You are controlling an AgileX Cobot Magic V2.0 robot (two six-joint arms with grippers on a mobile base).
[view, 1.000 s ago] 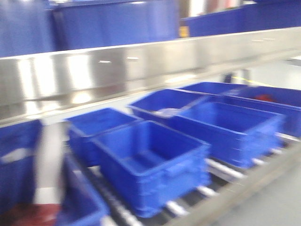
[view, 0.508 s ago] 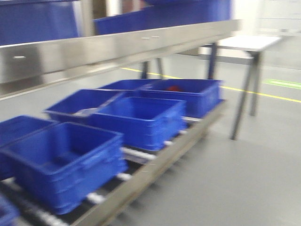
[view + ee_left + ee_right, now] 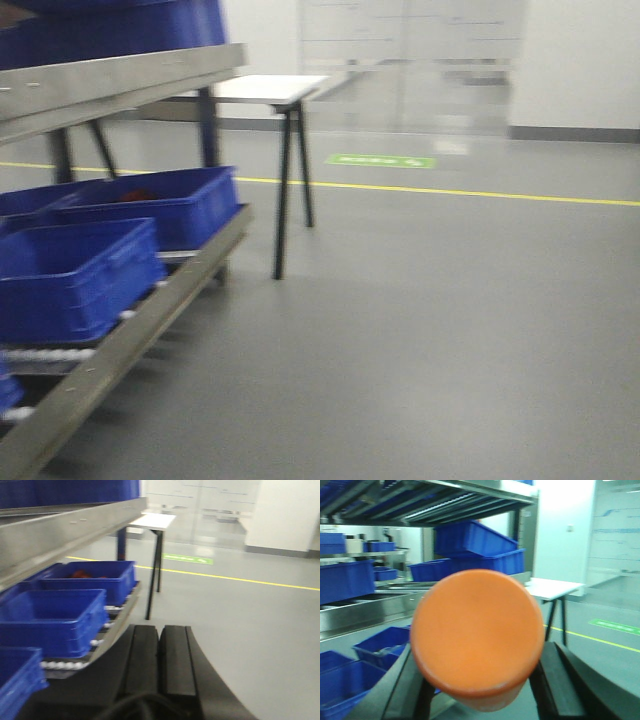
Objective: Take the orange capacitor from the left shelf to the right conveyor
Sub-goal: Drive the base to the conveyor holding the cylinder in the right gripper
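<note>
Orange capacitor (image 3: pixel 477 635) end-on between fingers (image 3: pixel 556 685)

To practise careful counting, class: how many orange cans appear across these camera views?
1. The orange can is held in the right gripper, filling the right wrist view. None shows in the other two views, though the blue bins could hide more.

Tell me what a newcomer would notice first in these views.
The orange capacitor fills the middle of the right wrist view, seen end-on and gripped between the black fingers of the right gripper. Next come the blue bins on the roller rack at the left, under the steel shelf. The left gripper is shut and empty at the bottom of its view.
</note>
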